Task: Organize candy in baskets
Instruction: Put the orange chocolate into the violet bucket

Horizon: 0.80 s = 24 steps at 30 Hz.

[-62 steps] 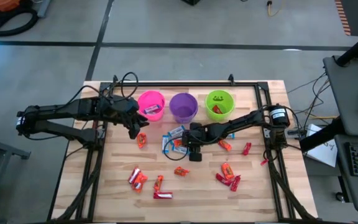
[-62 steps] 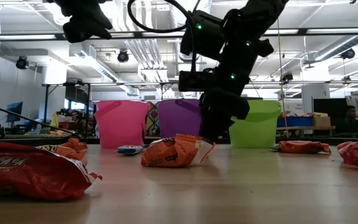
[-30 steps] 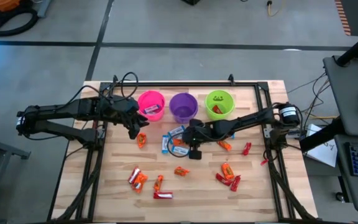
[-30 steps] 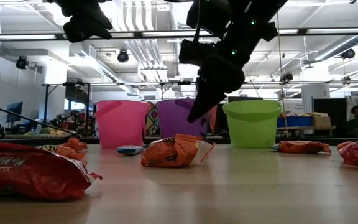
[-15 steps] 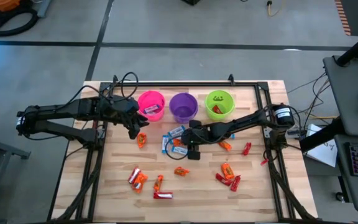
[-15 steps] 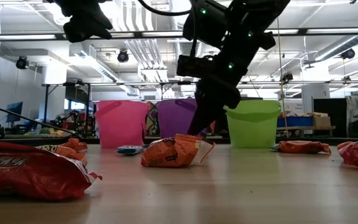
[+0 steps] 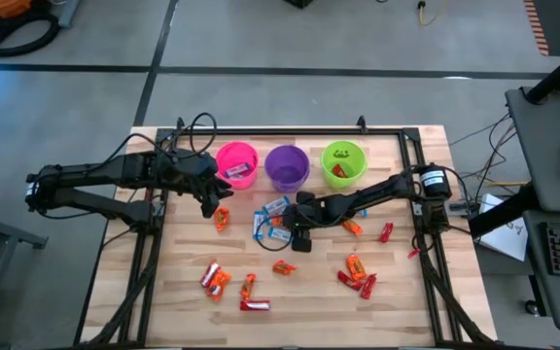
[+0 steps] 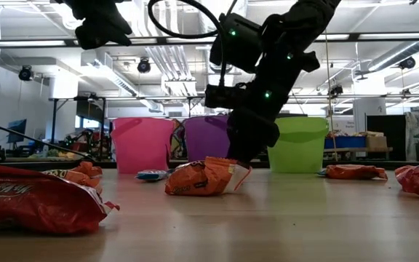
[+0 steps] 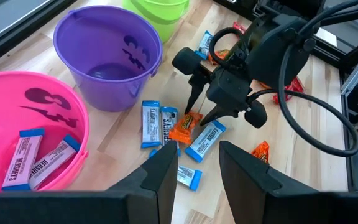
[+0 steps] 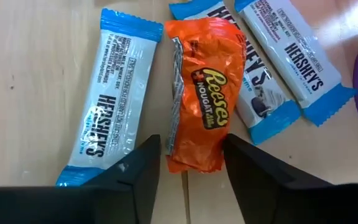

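Note:
Three baskets stand in a row at the far side: pink (image 7: 236, 160), purple (image 7: 287, 167) and lime green (image 7: 343, 162). In front of the purple one, an orange candy (image 10: 201, 118) lies on the table among blue-and-white bars (image 10: 107, 106). My right gripper (image 9: 202, 111) is open just above it, pointing down, with a finger on either side of the candy's near end. My left gripper (image 7: 212, 206) hangs open over the table beside the pink basket, nothing between its fingers. The pink basket holds blue-and-white bars (image 9: 33, 158).
More orange and red candy lies loose toward the near edge (image 7: 214, 279), (image 7: 251, 292), (image 7: 358, 272) and at the right (image 7: 385, 231). One orange piece (image 7: 222, 219) lies under my left gripper. A black frame rail (image 7: 290, 129) runs around the table.
My right gripper has opened a little wider, low over the orange candy in front of the purple basket. The candies have not moved.

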Each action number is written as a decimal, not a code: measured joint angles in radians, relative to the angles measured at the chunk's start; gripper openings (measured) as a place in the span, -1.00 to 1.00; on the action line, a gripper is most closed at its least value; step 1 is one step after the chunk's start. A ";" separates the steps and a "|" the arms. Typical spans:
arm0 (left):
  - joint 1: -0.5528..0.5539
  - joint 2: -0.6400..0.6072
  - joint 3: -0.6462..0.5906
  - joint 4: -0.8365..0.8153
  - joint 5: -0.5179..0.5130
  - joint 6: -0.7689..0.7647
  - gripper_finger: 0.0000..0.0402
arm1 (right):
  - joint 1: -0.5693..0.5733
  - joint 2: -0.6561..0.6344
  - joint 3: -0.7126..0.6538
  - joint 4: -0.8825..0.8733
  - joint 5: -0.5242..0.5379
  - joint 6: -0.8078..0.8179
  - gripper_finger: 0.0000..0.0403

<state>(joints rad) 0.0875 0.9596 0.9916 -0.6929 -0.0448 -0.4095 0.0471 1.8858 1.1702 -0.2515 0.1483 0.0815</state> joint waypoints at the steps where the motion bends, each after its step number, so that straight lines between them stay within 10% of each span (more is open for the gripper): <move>1: 0.000 0.000 0.000 0.000 0.000 0.000 -0.49 | 0.000 0.000 0.000 0.000 0.000 0.000 -0.24; 11: 0.000 0.001 0.000 -0.001 0.000 0.000 -0.49 | 0.000 -0.002 0.000 -0.005 -0.018 0.024 -0.85; 24: 0.000 0.003 0.000 -0.006 0.000 -0.007 -0.49 | 0.000 -0.132 0.115 -0.197 -0.023 0.016 -0.89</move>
<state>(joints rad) 0.0875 0.9629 0.9916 -0.6988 -0.0444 -0.4167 0.0475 1.7536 1.2857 -0.4485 0.1251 0.0971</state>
